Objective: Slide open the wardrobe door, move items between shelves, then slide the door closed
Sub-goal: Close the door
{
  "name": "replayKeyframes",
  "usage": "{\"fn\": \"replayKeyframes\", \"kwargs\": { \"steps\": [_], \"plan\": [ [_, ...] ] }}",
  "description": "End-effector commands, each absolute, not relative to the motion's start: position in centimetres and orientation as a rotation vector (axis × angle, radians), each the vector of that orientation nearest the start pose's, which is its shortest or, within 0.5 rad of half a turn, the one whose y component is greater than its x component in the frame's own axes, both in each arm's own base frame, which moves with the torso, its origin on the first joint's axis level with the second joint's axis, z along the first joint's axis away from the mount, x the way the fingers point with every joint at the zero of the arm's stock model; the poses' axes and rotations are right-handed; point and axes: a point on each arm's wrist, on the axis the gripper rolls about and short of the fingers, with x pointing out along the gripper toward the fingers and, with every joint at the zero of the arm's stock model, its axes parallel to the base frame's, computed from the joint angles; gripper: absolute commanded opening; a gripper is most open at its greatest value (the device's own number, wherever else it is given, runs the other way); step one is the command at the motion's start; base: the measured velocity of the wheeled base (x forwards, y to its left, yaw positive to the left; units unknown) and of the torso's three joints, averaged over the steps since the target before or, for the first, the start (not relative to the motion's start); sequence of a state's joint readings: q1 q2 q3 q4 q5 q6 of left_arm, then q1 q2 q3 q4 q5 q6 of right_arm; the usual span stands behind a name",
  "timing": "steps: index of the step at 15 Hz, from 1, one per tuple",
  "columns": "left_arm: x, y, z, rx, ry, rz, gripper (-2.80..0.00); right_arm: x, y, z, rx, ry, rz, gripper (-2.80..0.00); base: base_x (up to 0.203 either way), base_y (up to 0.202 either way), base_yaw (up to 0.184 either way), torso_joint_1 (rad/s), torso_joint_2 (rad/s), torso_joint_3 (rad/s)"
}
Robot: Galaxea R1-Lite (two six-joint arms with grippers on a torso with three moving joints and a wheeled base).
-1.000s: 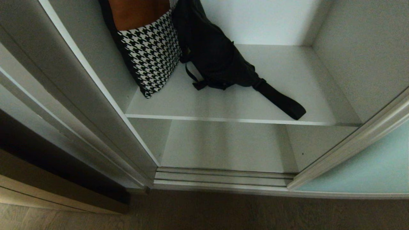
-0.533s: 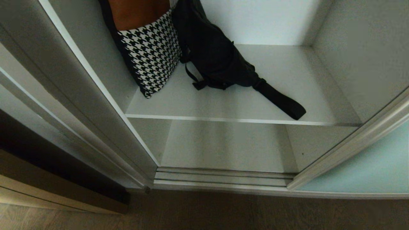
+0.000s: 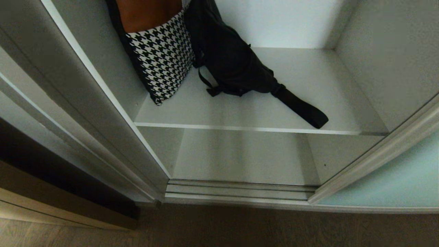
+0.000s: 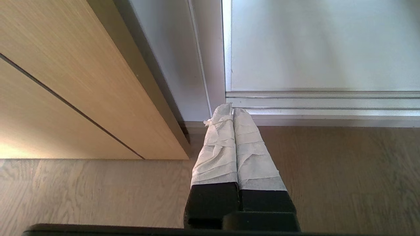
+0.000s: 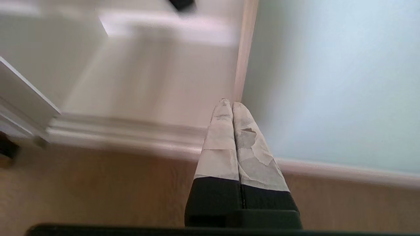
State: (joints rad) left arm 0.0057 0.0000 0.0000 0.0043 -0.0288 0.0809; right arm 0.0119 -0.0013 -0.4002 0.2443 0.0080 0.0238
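Observation:
The frosted blue-green sliding door (image 3: 387,181) stands at the right, pushed aside, leaving the wardrobe open. On the upper white shelf (image 3: 247,109) a houndstooth bag (image 3: 161,58) leans at the back left beside a black pouch bag (image 3: 233,65), whose wide strap (image 3: 301,109) trails toward the shelf's front edge. The lower shelf (image 3: 240,157) is bare. Neither arm shows in the head view. My left gripper (image 4: 232,112) is shut and empty, low over the floor near the track. My right gripper (image 5: 228,104) is shut and empty, in front of the door's frame edge (image 5: 244,55).
A ribbed silver floor track (image 3: 240,190) runs along the wardrobe's threshold. A tan wooden cabinet front (image 4: 65,82) stands to the left of the opening. Brown wood floor (image 3: 240,226) lies in front. White side walls (image 3: 387,58) close in the shelves.
The head view is unchanged; bags, shelves and door stay where they were.

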Motion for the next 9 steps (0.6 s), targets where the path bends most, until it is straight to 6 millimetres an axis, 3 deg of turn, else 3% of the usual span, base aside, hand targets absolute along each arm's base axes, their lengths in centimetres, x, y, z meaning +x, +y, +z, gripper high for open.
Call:
{"fn": "replayKeyframes", "kwargs": {
  "steps": [1, 4, 6, 9],
  "plan": [
    [-2.3, -0.1, 7.5, 0.081, 0.007, -0.023, -2.80, -10.3, -0.1, 18.2, 0.020, -0.172, 0.046, -2.80, 0.000, 0.000, 0.000, 0.000, 0.00, 0.000],
    [-2.3, -0.1, 7.5, 0.081, 0.006, -0.023, -2.80, -15.2, 0.0, 20.1, 0.002, -0.073, 0.074, -2.80, 0.000, 0.000, 0.000, 0.000, 0.00, 0.000],
    [-2.3, -0.1, 7.5, 0.081, 0.007, -0.023, -2.80, -17.4, -0.1, 21.6, 0.000, -0.005, 0.082, -2.80, 0.000, 0.000, 0.000, 0.000, 0.00, 0.000],
    [-2.3, -0.1, 7.5, 0.081, 0.007, -0.025, -2.80, -16.8, -0.1, 24.7, 0.008, 0.076, 0.055, -2.80, 0.000, 0.000, 0.000, 0.000, 0.00, 0.000]
  ]
}}
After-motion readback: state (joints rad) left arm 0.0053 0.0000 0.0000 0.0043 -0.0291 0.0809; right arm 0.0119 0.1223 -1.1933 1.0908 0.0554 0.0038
